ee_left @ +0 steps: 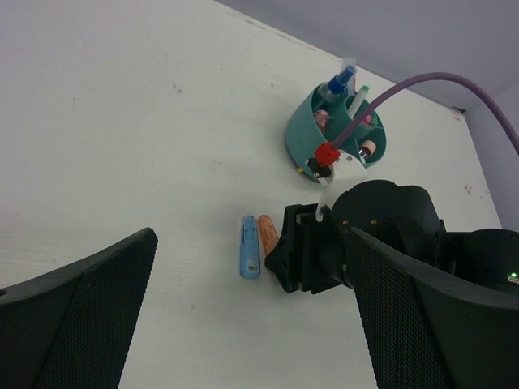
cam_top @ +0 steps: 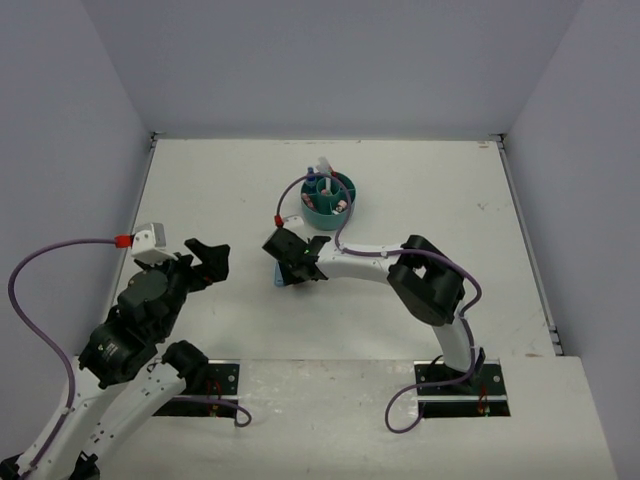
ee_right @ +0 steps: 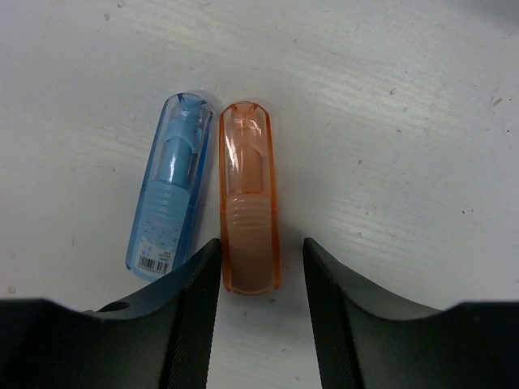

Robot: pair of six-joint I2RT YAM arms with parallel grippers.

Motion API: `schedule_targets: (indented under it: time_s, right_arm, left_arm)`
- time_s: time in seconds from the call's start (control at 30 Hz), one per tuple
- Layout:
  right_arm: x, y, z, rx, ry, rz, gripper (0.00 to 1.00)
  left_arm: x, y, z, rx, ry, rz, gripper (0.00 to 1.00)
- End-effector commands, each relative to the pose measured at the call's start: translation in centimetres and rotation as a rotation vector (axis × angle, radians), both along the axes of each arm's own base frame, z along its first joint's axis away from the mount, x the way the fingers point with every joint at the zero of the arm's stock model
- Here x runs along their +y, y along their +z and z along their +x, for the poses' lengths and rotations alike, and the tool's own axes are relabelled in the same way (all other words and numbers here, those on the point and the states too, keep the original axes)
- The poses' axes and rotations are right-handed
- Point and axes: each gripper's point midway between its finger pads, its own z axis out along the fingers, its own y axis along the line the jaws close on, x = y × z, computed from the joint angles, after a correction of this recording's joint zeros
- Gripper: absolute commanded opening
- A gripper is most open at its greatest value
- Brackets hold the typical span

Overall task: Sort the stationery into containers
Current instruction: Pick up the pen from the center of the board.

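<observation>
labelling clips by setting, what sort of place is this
Probably a robot lab test cell: white table boxed in by plain grey walls, left arm and right arm bolted at its near edge, plus a teal organiser, blue marker and orange marker laid out.

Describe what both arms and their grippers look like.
Both the left arm and right arm have white links and bulky black joints. A purple cable with a red plug runs to a white camera block at each wrist. The left gripper and right gripper are black; the left one's finger pads show a fine mesh texture.
</observation>
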Motion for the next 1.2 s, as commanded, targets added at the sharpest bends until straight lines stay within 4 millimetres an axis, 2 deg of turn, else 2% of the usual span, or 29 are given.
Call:
schedule_targets:
  time_s: [0.0,0.07,0.13,0.23,0.37,0.43,0.47,0.53,0.57,0.6,0.63,0.73,0.8,0.93,1.03,1.1,1.17]
  right_arm:
    - [0.5,-0.3,0.8,-0.011,0.047,-0.012,0.45]
    - [0.6,-0.2,0.9,-0.012,0.062,-0.015,0.33]
    - [0.6,0.0,1.2,-0.021,0.064,-0.017,0.17]
    - [-0.3,1.2,1.6,-0.061,0.044,-0.028,0.15]
    - [-2.0,5.4,2.4,-0.157,0.022,-0.018,0.04]
    - [-3.2,7.0,2.0,-0.196,0.018,0.003,0.0]
    - [-3.3,9.7,1.7,-0.234,0.045,0.061,0.0]
    - [-4.6,11.0,-0.3,-0.271,0.127,0.144,0.0]
    - [-3.7,14.4,-0.3,-0.336,0.158,0.25,0.0]
    - [-4.3,14.9,-1.4,-0.403,0.21,0.34,0.0]
    - [-4.6,17.0,-2.0,-0.453,0.247,0.391,0.0]
    - [-6.1,18.9,-4.5,-0.575,0.339,0.535,0.0]
    - [-6.3,20.4,-6.0,-0.627,0.393,0.592,0.0]
    - [-5.9,21.8,-7.6,-0.687,0.426,0.57,0.0]
    - [-5.7,22.2,-8.0,-0.704,0.428,0.552,0.0]
    - [-5.6,22.5,-8.2,-0.722,0.424,0.544,0.0]
    - [-5.7,22.8,-8.3,-0.734,0.422,0.546,0.0]
  left_arm:
    - [-0.4,-0.8,0.3,0.017,-0.026,0.043,1.0]
    - [-0.6,-0.9,0.4,0.02,-0.034,0.044,1.0]
    - [-0.9,-1.0,0.4,0.026,-0.046,0.045,1.0]
    - [-1.6,-1.1,0.5,0.029,-0.081,0.046,1.0]
    - [-3.7,-1.5,0.5,0.054,-0.164,-0.008,1.0]
    - [-5.2,-1.8,0.9,0.056,-0.203,-0.063,1.0]
    - [-5.9,-1.9,1.3,0.05,-0.218,-0.084,1.0]
    - [-7.6,-1.5,1.7,0.033,-0.27,-0.149,1.0]
    - [-8.5,-1.1,1.8,0.02,-0.304,-0.179,1.0]
    - [-10.0,-0.3,1.8,-0.006,-0.37,-0.218,1.0]
    - [-11.0,0.3,1.7,-0.027,-0.425,-0.241,1.0]
    - [-14.7,2.1,1.3,-0.072,-0.591,-0.378,1.0]
    - [-16.4,2.0,1.6,-0.052,-0.654,-0.436,1.0]
    - [-19.4,2.6,2.0,-0.027,-0.783,-0.468,1.0]
    - [-21.0,2.4,2.3,-0.017,-0.83,-0.474,0.99]
    - [-21.2,2.6,2.5,-0.037,-0.824,-0.477,0.97]
    - [-21.0,2.0,2.9,-0.027,-0.793,-0.467,0.84]
